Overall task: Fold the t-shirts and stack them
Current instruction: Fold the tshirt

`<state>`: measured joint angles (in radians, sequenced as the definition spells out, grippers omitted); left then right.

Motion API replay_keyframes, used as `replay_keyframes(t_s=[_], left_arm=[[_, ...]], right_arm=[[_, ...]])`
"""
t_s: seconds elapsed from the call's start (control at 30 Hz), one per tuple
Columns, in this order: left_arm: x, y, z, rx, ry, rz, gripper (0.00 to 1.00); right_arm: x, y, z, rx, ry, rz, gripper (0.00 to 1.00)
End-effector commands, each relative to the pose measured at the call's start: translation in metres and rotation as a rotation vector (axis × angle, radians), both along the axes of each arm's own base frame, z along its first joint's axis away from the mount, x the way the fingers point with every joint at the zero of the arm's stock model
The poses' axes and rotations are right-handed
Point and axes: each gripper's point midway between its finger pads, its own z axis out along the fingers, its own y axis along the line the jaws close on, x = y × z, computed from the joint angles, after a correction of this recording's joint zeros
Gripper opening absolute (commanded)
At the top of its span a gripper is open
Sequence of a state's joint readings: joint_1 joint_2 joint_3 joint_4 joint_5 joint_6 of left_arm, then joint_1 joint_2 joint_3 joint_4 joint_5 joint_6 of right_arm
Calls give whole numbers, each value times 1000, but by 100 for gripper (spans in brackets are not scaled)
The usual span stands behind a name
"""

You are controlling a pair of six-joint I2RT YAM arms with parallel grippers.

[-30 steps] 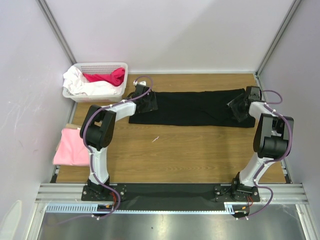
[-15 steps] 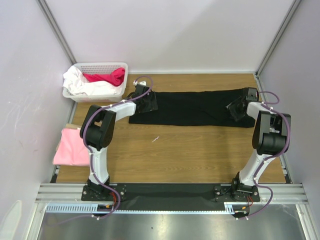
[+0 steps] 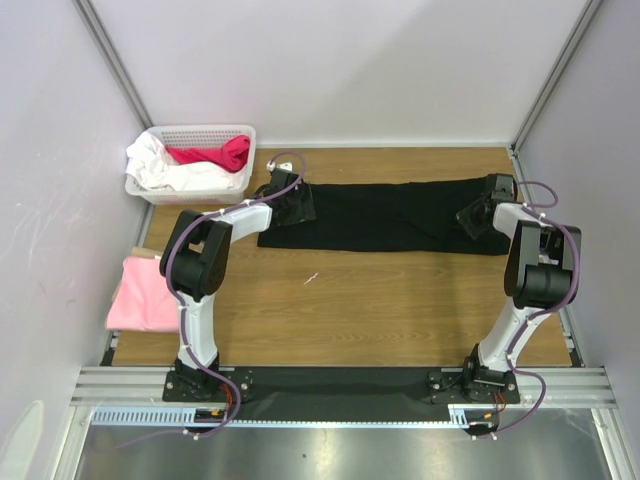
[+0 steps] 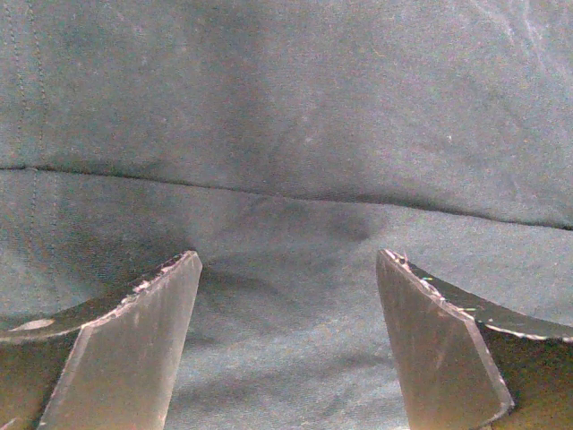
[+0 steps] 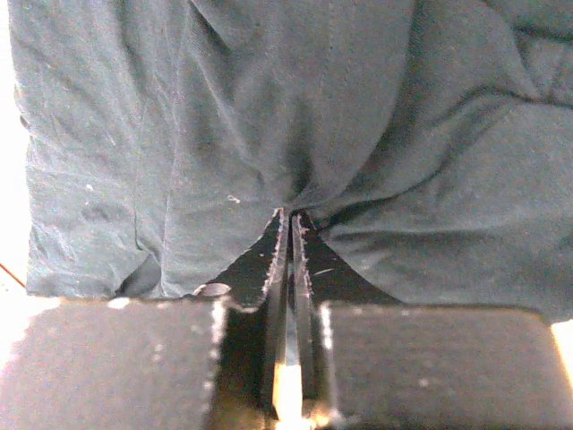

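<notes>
Cloth spans the far part of the table (image 3: 380, 300): the black t-shirt (image 3: 385, 215), folded into a long band, runs left to right between the two arms. Its far edge lies near the table's back edge and its near edge is fairly straight.

The left gripper (image 3: 287, 205) sits over the band's left end with its jaws wide apart and flat black cloth showing between them (a fold line crosses the wrist view just beyond the tips).

The right gripper (image 3: 478, 215) is at the band's right end, close to the table's right edge. Its jaws are pressed together on the black t-shirt, and creases fan out from the tips where the cloth is pinched. In its wrist view the shirt's side edge shows at the left, with a bright surface beyond it.

The pink t-shirt (image 3: 145, 295) lies folded, well apart from the black one, at the table's left edge and overhanging it. A basket (image 3: 200, 133) holding white and red cloth stands in the far left corner. Between the band's near edge and the arm bases, bare wood stretches across the width.
</notes>
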<state>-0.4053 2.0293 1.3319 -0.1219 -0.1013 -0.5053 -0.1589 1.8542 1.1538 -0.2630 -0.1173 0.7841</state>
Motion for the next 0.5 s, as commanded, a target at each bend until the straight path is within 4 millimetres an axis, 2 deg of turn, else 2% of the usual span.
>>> replay_keyframes(t_s=[0.0, 0.17, 0.3, 0.37, 0.43, 0.47], left_arm=[[-16, 8, -10, 25, 70, -2, 86], [-15, 9, -10, 25, 67, -1, 86], [-16, 8, -11, 21, 69, -1, 86], [-16, 7, -12, 19, 68, -4, 86], [-15, 7, -12, 20, 67, -3, 86], [-14, 8, -12, 20, 68, 0, 86]], right_arm=[[19, 2, 11, -4, -47, 19, 0], [31, 1, 27, -8, -90, 23, 0], [53, 0, 43, -14, -142, 44, 0], [59, 4, 39, -8, -143, 68, 0], [70, 6, 44, -3, -165, 85, 0], [73, 7, 39, -1, -160, 91, 0]])
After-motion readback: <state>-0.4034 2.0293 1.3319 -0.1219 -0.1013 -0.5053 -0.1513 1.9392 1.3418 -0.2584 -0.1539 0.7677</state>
